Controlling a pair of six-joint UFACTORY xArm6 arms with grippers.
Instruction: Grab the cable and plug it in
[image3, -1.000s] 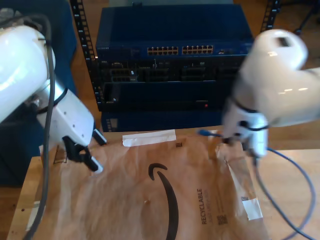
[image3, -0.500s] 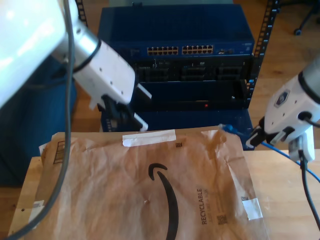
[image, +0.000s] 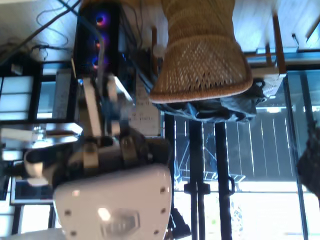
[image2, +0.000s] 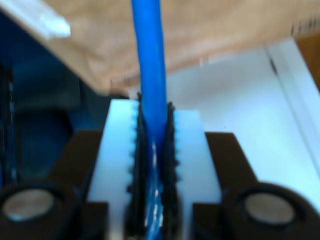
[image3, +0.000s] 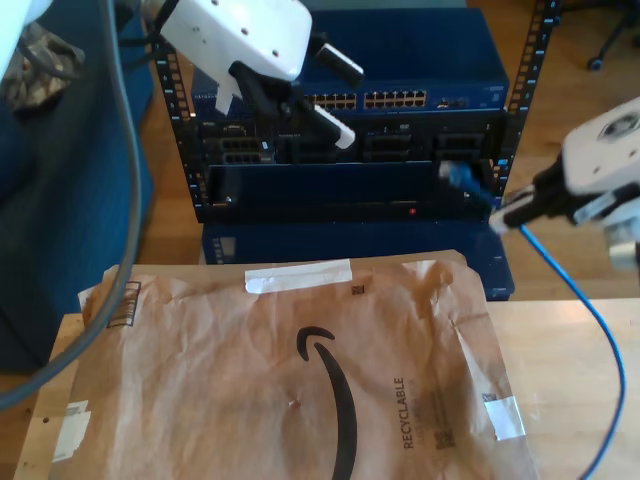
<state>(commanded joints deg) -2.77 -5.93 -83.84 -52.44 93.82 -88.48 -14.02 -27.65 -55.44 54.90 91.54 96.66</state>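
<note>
One "RECYCLABLE" mailer (image3: 300, 370), smile logo (image3: 335, 395)

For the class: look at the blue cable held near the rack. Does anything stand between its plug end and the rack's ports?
Nothing visible does. My second gripper holds the cable, and its plug end hangs right in front of the rack.

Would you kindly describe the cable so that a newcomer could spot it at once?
Start at the dark blue equipment rack behind the brown paper mailer. Toward the exterior view's right, my second hand pinches the cable. It is thin and bright blue, unlike the arm's thick grey cable.
</note>
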